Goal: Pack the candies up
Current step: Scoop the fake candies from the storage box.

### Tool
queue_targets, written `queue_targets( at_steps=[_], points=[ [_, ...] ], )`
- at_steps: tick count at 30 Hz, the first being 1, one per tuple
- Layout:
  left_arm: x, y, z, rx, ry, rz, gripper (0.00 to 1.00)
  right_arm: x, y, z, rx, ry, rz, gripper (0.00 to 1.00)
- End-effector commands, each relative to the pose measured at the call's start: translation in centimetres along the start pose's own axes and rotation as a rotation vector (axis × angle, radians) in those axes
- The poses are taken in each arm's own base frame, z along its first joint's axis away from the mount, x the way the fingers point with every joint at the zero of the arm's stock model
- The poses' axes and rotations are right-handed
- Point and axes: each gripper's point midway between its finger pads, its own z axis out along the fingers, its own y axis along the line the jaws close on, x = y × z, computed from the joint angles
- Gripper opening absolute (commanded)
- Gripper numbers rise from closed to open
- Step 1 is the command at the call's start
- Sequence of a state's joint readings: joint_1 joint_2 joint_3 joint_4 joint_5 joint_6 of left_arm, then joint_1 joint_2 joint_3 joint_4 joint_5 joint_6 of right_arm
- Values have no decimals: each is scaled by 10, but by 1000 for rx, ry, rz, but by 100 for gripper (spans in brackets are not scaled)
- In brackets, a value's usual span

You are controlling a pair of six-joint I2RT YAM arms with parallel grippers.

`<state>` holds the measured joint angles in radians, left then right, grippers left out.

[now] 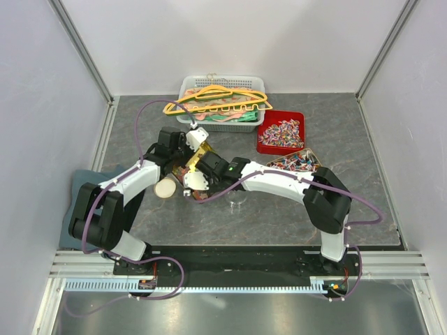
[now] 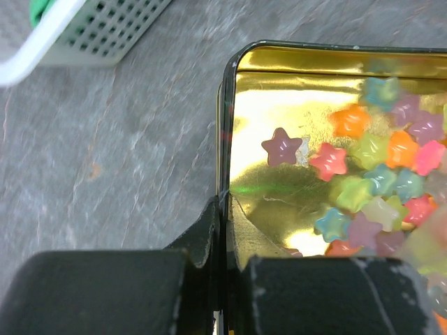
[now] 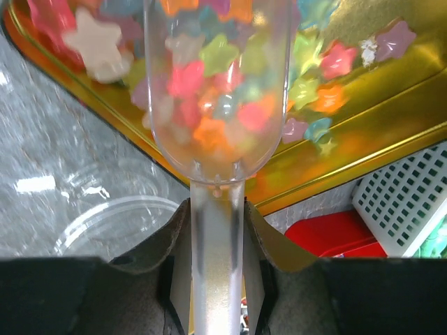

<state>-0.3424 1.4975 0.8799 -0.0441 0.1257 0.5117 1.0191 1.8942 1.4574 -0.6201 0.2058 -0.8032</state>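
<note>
Left wrist view: left gripper (image 2: pixel 223 234) clamping on side wall of gold tin (image 2: pixel 293 59), one finger inside, one outside. Star candies (image 2: pixel 370 174) lying loose in tin, mostly toward right. White basket (image 2: pixel 91 28) sitting at upper left.

Right wrist view: right gripper (image 3: pixel 218 241) gripping handle of clear scoop (image 3: pixel 216 84). Scoop holding star candies, hanging over tin. Clear cup (image 3: pixel 105 223) standing below left.

Top view: both arms meeting over tin at table centre. Wrapped candies (image 1: pixel 283 132) filling red tray (image 1: pixel 260 142) to the right, well apart from tin.
</note>
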Motion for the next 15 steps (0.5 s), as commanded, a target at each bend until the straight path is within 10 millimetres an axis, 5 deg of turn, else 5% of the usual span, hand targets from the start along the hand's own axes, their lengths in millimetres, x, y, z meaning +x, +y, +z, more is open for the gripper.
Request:
queue_targets(
  at_steps=[1,15],
  points=[
    [-34,25,-12,-118,-62,-102,2,-27,-11,-2,70,-37,74,0],
    [-12,12,-23,-112,-12,-175,2,-45,-8,-3,38,-177,332,0]
  ],
)
